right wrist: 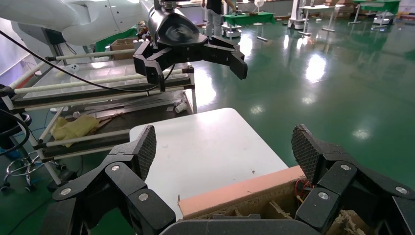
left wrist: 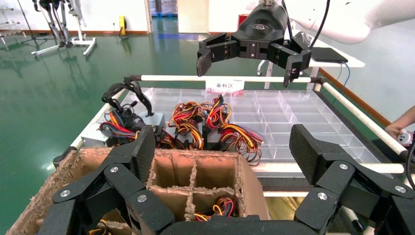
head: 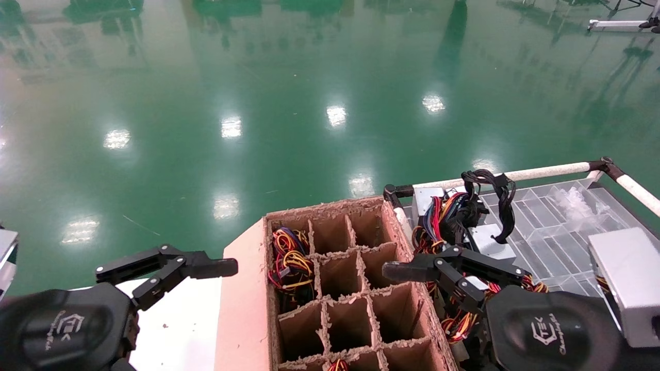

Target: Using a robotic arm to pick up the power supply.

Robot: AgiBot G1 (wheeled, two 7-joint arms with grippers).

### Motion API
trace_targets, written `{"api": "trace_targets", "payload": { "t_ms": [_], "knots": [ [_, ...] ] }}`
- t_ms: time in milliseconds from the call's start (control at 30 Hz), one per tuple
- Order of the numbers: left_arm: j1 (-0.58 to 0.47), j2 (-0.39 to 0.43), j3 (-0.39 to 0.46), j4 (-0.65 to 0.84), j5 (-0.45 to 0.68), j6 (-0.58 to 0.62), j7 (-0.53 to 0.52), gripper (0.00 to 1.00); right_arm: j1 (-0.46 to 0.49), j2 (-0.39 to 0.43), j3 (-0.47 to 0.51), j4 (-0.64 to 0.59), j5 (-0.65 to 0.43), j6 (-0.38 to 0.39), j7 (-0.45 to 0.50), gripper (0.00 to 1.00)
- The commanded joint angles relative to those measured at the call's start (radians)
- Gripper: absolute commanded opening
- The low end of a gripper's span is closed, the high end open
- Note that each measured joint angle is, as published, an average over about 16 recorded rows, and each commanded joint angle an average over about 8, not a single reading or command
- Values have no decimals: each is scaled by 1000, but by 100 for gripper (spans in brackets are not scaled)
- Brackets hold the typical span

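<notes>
While your right gripper (head: pixel 412 268) hangs with its jaws spread wide and nothing in them, the power supply (head: pixel 487 242) sits just beyond it on the clear tray (head: pixel 557 226) of the cart, half buried in red, yellow and orange wires (head: pixel 438 216). Your left gripper (head: pixel 170 268) is parked over the white table (head: pixel 175 330), jaws also spread, holding nothing. Watch that tangle: I'd judge a finger could hook a wire loop and drag the neighbouring units along, or the smooth metal could slip if you close on a corner. Mind the divided carton (head: pixel 335 288) too; its torn rim is right beside your wrist and a low swing might clip it. The larger grey box (head: pixel 629 278) close on the right is the camera housing on your own right wrist. All around you, glossy green floor (head: pixel 309 77) throws back the ceiling lights, and white rails (head: pixel 515 175) edge the cart.
</notes>
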Motion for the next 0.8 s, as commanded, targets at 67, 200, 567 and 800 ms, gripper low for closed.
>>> {"api": "trace_targets", "payload": {
  "t_ms": [67, 200, 567, 800],
  "knots": [
    [0, 0, 0, 0, 0, 0, 0, 19, 0, 0, 0, 0, 0, 0, 0, 100],
    [0, 0, 0, 0, 0, 0, 0, 0, 0, 0, 0, 0, 0, 0, 0, 100],
    [0, 0, 0, 0, 0, 0, 0, 0, 0, 0, 0, 0, 0, 0, 0, 100],
    [0, 0, 0, 0, 0, 0, 0, 0, 0, 0, 0, 0, 0, 0, 0, 100]
  ]
}}
